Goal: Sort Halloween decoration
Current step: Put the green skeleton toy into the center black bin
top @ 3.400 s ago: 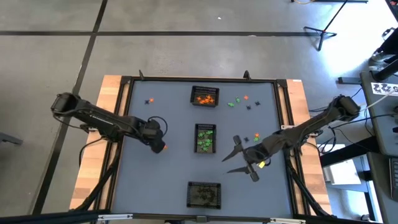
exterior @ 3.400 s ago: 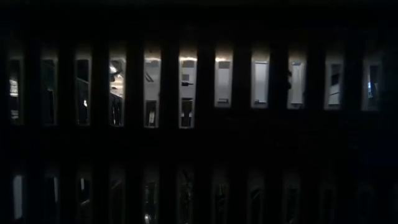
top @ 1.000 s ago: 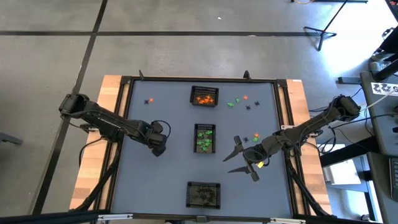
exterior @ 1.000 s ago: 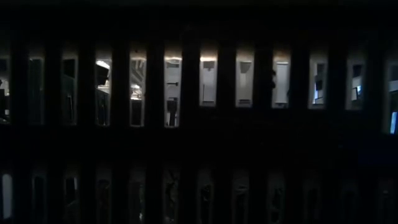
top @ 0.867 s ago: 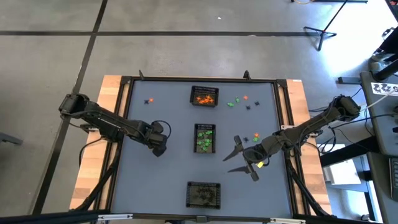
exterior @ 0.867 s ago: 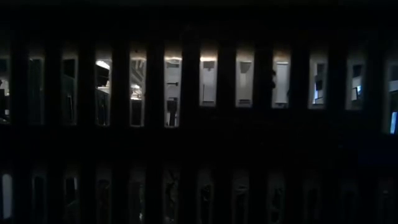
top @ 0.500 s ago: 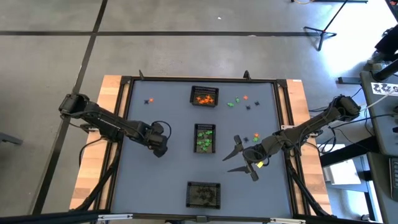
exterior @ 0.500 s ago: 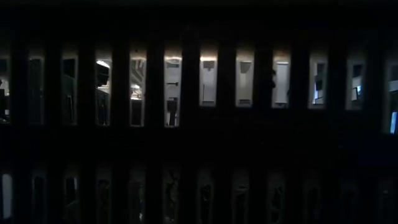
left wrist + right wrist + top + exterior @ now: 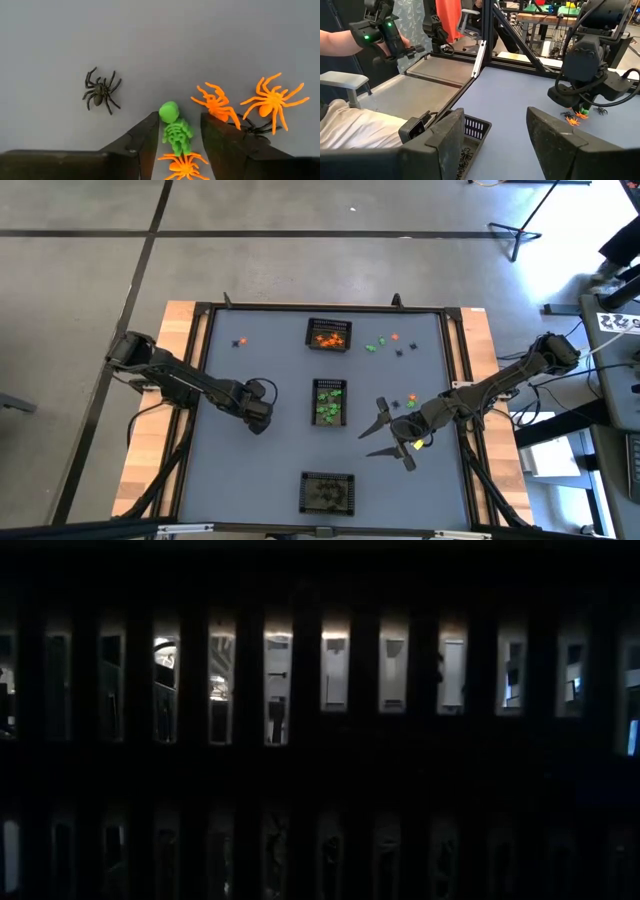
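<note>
Here the low view is almost wholly dark: only narrow lit slits between black bars show, and nothing on the tabletop can be made out through them. From above, the left gripper [image 9: 259,420] hides the trinkets beneath it, and the contents of the nearest black mesh basket [image 9: 328,493] are too dark to count.

The grey tabletop [image 9: 270,470] sits in a black frame on a wooden base, over a grey concrete floor. The right wrist view shows a person's forearm [image 9: 340,42] beyond the table edge, beside a metal tray, with workbenches behind.

Three small rectangular black mesh baskets stand in a line down the middle: one with orange pieces [image 9: 329,335], one with green pieces [image 9: 330,401], and the dark one. Loose trinkets lie at the far right [image 9: 385,343], two lie by the far left corner [image 9: 240,341], and a few lie beside the right arm.

In the left wrist view, the left gripper [image 9: 175,137] stands with jaws partly open on either side of a small green plastic skeleton [image 9: 175,131], which lies between them on the tabletop. Around it lie three orange plastic spiders [image 9: 272,99], one cut off at the frame edge, one black spider [image 9: 100,91] apart, and another half hidden behind a finger.

The right gripper [image 9: 385,438] waits over the tabletop right of the middle basket, jaws spread wide and empty.
</note>
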`<state>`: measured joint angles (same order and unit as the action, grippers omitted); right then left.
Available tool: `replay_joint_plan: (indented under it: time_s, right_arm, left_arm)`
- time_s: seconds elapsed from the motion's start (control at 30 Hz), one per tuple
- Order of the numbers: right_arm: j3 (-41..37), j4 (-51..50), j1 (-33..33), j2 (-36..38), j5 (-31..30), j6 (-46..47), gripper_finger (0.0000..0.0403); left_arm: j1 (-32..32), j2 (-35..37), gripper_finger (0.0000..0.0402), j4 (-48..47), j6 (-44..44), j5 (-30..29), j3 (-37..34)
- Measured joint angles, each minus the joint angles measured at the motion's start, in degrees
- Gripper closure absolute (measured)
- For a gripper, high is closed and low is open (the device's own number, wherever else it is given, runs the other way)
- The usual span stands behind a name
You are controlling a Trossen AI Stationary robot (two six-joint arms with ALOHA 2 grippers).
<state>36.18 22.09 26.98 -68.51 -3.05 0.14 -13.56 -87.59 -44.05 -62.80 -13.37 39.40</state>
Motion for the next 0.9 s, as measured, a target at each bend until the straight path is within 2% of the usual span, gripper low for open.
replay_joint_plan:
  time_s: [0.13,0.33,0.5,0.63,0.77,0.9]
  right_arm:
    - [0.0,-0.02,-0.01,0.0,-0.01,0.0,0.0189]
    - [0.0,-0.19,-0.02,0.0,0.0,0.0,0.0189]
    - [0.02,-0.69,-0.02,0.0,-0.01,0.0,0.0189]
    - [0.02,-0.99,-0.01,0.0,-0.44,0.0,0.0189]
    - [0.02,-0.89,-0.02,0.0,-0.52,0.0,0.0189]
    - [0.02,-0.88,0.0,0.0,-1.73,-0.02,0.0189]
  left_arm:
    - [0.0,0.49,0.029,-0.29,0.46,0.04,0.78]
    - [0.04,2.23,0.0386,-1.82,3.42,-1.48,4.32]
    - [-0.24,3.09,0.0397,-5.79,4.91,-4.16,9.14]
    - [-0.67,3.78,0.0401,-4.61,7.84,-8.05,13.48]
    - [-1.67,3.87,0.04,7.9,17.23,-12.56,16.93]
    - [-1.89,2.57,0.04,28.29,29.96,-12.1,16.94]
